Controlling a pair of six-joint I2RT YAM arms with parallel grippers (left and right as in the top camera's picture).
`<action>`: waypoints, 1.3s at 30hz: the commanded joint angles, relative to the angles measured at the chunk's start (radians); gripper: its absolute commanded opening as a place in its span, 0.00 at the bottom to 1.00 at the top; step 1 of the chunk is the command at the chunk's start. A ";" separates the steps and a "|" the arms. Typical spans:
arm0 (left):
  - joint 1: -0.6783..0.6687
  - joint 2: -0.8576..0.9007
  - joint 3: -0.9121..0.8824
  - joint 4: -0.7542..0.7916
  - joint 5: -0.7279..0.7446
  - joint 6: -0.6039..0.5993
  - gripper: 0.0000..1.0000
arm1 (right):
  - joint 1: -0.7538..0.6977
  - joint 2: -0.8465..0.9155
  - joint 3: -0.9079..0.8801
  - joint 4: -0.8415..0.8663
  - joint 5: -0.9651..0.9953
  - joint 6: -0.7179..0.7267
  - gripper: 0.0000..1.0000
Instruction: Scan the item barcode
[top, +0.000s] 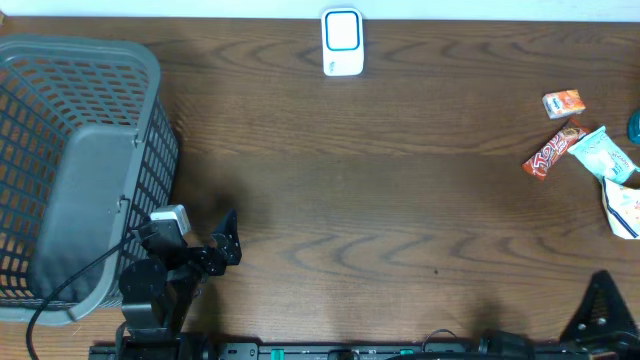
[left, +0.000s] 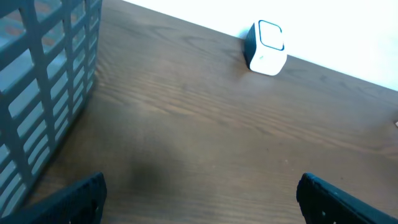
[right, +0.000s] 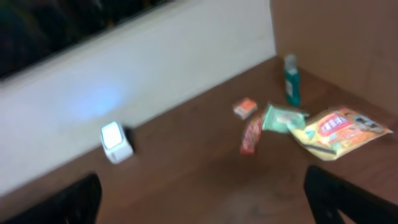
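The scanner (top: 342, 41) is a small white box with a blue-rimmed window on its face. It stands at the far edge of the dark wood-grain counter (top: 380, 200), near the middle and close to the pale wall. The goods to be scanned lie in a loose cluster at the far right of the counter, well apart from the scanner. There is a small orange packet (top: 563, 103) with a white end. Nearer than that is a red bar (top: 553, 150) with pale lettering, lying on a slant. A pale green pouch (top: 603, 152) sits just beside the bar's upper end, and a larger white packet (top: 622, 208) with yellow and orange print lies flat next to it. A teal bottle (right: 291, 79) stands upright in the corner behind them. No barcode can be made out on any of them. A grey slatted basket (top: 80, 170) fills the left end of the counter. The left pincer (left: 202, 196) is near the basket with its jaws wide apart and nothing between them. The right pincer (right: 202, 205), at the near right, is likewise spread wide and holds nothing.
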 joint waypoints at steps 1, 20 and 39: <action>-0.001 -0.002 -0.004 0.001 -0.006 0.013 0.98 | 0.064 -0.139 -0.208 0.135 0.013 -0.074 0.99; -0.001 -0.002 -0.004 0.001 -0.006 0.013 0.98 | 0.151 -0.518 -1.202 1.142 -0.148 -0.124 0.99; -0.001 -0.002 -0.004 0.001 -0.006 0.013 0.98 | 0.195 -0.542 -1.633 1.381 -0.065 -0.125 0.99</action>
